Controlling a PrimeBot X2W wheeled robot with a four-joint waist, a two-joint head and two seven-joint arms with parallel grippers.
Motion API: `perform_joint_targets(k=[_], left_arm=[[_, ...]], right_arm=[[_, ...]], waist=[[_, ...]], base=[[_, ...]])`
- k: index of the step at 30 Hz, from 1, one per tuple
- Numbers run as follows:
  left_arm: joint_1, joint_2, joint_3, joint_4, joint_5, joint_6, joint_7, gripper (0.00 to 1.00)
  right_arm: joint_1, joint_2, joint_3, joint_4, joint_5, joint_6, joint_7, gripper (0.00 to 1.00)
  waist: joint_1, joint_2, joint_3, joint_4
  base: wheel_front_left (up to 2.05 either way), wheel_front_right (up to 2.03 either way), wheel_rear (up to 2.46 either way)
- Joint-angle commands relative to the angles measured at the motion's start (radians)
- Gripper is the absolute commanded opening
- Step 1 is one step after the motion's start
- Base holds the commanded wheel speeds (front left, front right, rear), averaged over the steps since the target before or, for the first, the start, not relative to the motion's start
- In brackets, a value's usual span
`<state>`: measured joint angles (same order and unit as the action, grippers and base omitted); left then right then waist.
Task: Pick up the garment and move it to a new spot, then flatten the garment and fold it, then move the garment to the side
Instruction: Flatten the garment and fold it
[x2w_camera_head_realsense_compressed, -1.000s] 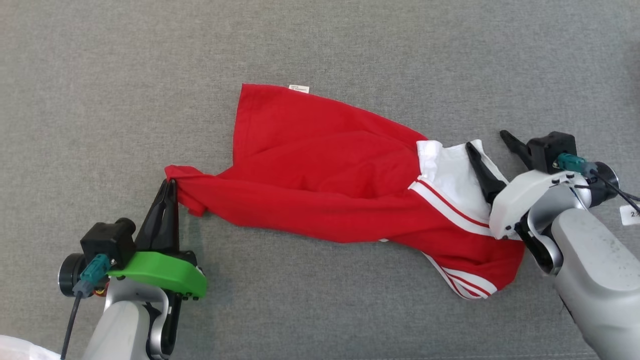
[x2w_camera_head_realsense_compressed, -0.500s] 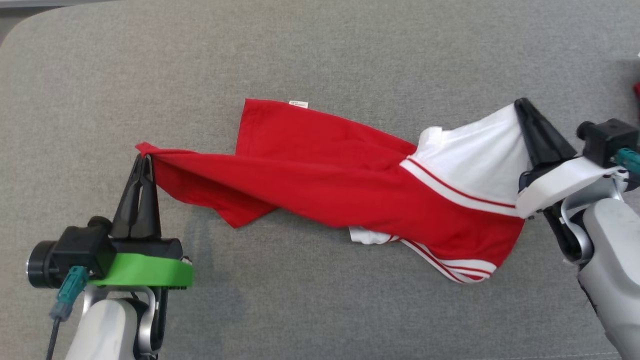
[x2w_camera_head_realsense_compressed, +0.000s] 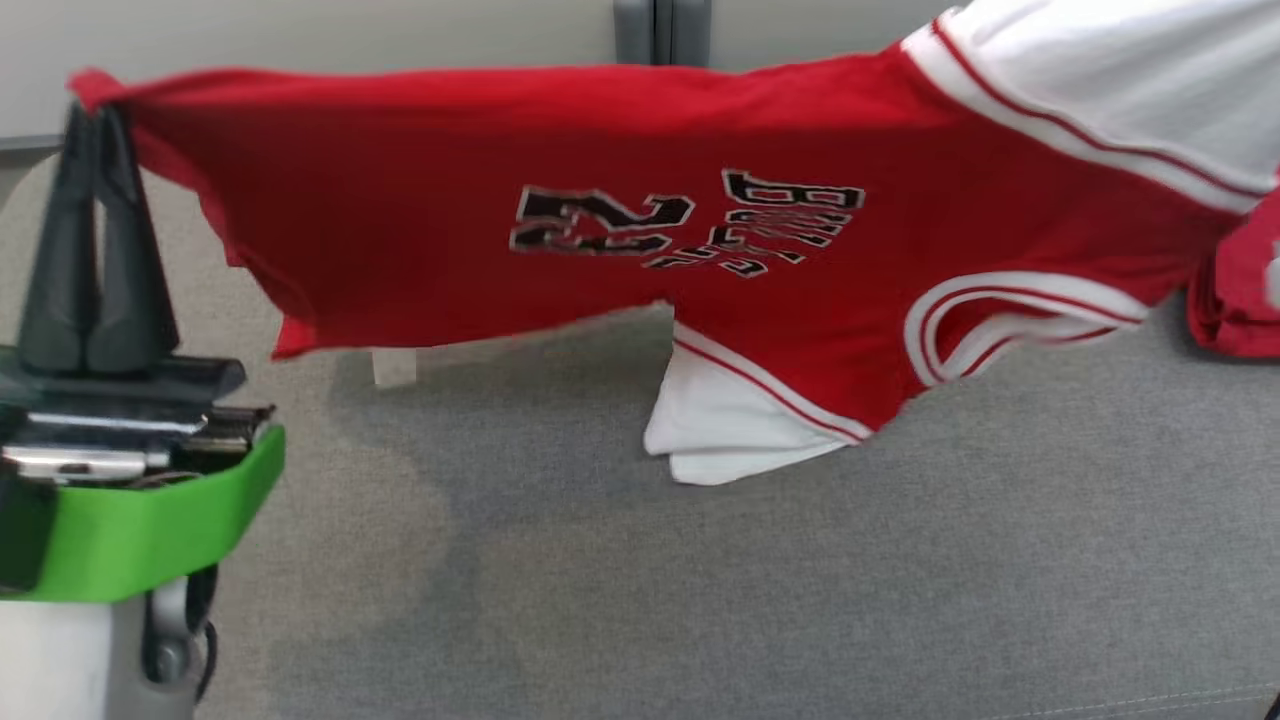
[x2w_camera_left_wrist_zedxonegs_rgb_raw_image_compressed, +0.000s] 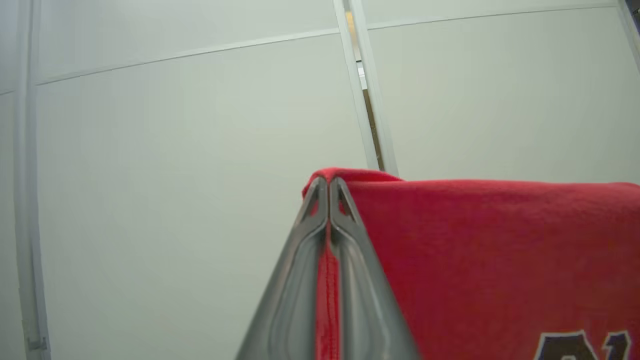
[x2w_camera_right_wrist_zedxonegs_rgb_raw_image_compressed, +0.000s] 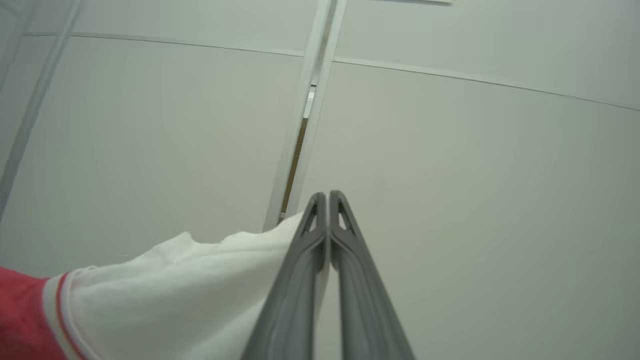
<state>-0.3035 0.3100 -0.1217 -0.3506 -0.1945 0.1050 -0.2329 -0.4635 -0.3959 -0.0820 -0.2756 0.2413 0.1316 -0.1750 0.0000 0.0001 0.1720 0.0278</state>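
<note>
The garment (x2w_camera_head_realsense_compressed: 600, 130) is a red jersey with a white shoulder section, red-and-white striped trim and black white-edged lettering that reads upside down. It hangs stretched in the air above the gray surface (x2w_camera_head_realsense_compressed: 700, 600), in front of a pale panel wall (x2w_camera_left_wrist_zedxonegs_rgb_raw_image_compressed: 150, 200). The left gripper (x2w_camera_head_realsense_compressed: 95, 108) has its fingers pressed together on a red corner. The right gripper (x2w_camera_right_wrist_zedxonegs_rgb_raw_image_compressed: 327, 196) is likewise closed, pinching the white fabric. A white sleeve hangs lowest; whether it touches the surface cannot be determined.

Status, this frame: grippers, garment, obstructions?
Left gripper shut on red corner. Right gripper shut on white end. Garment up, spread between them. Red cloth at right edge, maybe separate.
</note>
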Motion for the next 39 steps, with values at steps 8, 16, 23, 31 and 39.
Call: perform_joint_targets(k=[8,16,23,31,39], left_arm=[[-0.249,0.086,0.048,-0.145,0.033,-0.022,0.082,0.00],[-0.400,0.092,0.024,-0.114,-0.001,-0.051,0.161,0.00],[-0.510,0.034,-0.022,0.156,-0.084,-0.088,0.159,0.00],[-0.800,-0.061,-0.044,0.668,-0.155,-0.158,0.045,0.00],[-0.969,-0.086,-0.035,1.078,-0.156,-0.175,-0.021,0.00]], right_arm=[[-0.214,-0.109,-0.124,-0.132,0.040,-0.002,0.121,0.00],[-0.359,-0.198,-0.099,-0.013,0.121,-0.002,0.184,0.00],[-0.471,-0.224,-0.002,0.204,0.170,-0.002,0.167,0.00],[-0.749,-0.172,0.142,0.480,0.148,-0.002,0.093,0.00],[-0.945,-0.084,0.290,0.797,0.163,-0.002,0.013,0.00]], waist=[[0.0000,-0.0001,-0.047,-0.029],[0.0000,-0.0001,-0.003,-0.037],[0.0000,-0.0001,0.082,-0.032],[0.0000,-0.0001,0.138,-0.033],[0.0000,-0.0001,0.156,-0.051]], base=[[0.00,0.00,0.00],[0.00,0.00,0.00],[0.00,0.00,0.00],[0.00,0.00,0.00],[0.00,0.00,0.00]])
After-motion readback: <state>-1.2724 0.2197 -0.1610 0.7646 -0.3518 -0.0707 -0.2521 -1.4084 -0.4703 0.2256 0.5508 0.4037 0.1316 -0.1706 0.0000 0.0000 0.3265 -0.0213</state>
